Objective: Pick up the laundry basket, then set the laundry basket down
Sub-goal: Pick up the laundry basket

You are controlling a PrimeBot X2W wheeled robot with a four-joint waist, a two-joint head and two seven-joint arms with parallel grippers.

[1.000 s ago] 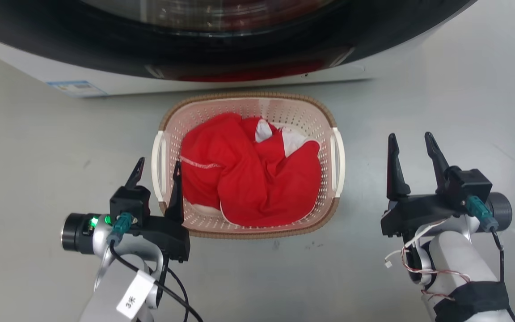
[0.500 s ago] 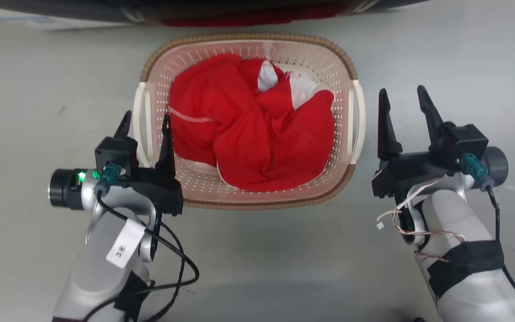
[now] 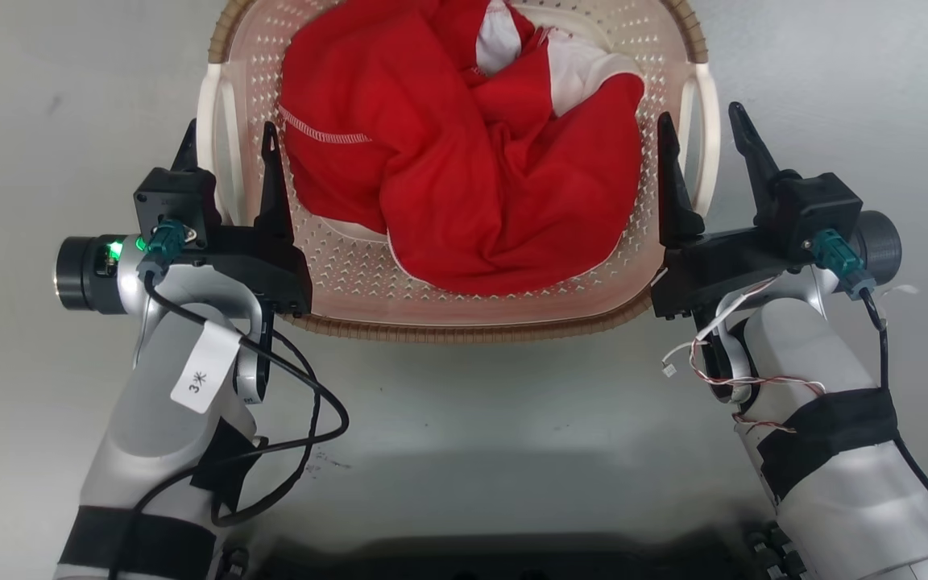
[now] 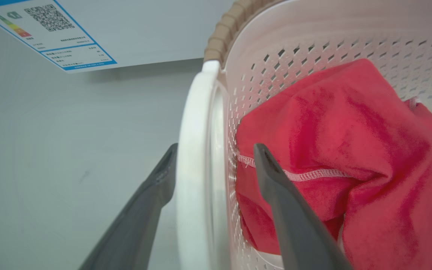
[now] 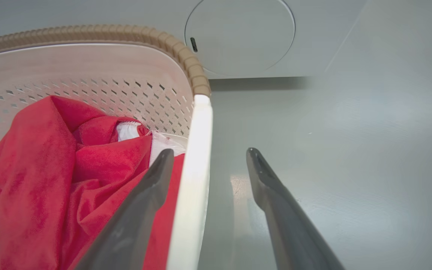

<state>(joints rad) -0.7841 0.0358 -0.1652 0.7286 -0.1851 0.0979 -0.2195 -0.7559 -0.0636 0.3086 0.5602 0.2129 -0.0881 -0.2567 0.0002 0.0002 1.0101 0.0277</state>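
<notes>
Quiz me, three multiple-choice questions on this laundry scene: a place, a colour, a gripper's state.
1. Where is the left gripper?
A) astride the laundry basket's left handle
B) inside the washer
C) on the floor
2. The cloth's main colour?
A) blue
B) red
C) green
3. The right gripper is:
A) shut on the cloth
B) shut on the rim
C) open, astride the right handle
Answers: 1 A: a finger on each side of it. 2 B: red folds fill the basket. 3 C: fingers apart, handle between.

Tool (image 5: 209,151) astride handle (image 5: 197,168) of laundry basket (image 5: 88,67)
</notes>
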